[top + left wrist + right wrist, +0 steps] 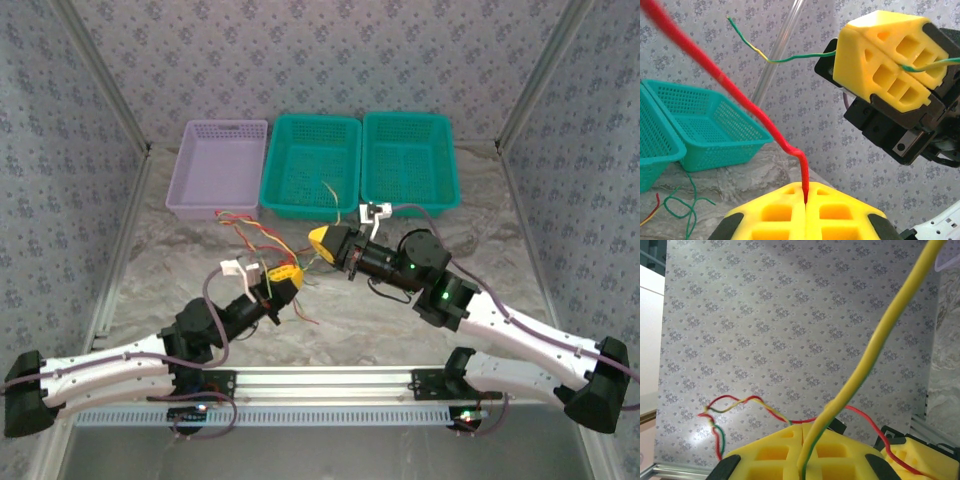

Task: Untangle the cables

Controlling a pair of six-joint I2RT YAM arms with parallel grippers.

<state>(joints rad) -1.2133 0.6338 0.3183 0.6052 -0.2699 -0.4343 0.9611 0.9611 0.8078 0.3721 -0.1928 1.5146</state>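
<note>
Left gripper [805, 199]: jaws pressed together, pinching the red cable [740, 97], which rises from the seam and runs up and off to the left in the wrist view. Right gripper [802, 442]: likewise closed, pinching a yellow-green cable [874, 352] at its seam. Both grippers are held above mid-surface, close together, tips roughly facing, not touching.

Rest of the cables [252, 232]: a loose knot of orange, red and green strands. It hangs in the air at the left gripper, well above the surface. Strands lead from it toward both grippers.

Step in hand, as judged: drawing two strands apart. Best done by parting the grippers slowly in opposite directions with firm grips. Watch whether the red cable slides free of the knot or drags it whole. If it drags, ease off and re-grip nearer the crossing.

In the way: the basket fronts stand beyond and below the knot, so a free end could catch on a rim if lowered. Thin wire may slip from the pinch. A green loop [677, 207] lies slack on the surface.
</note>
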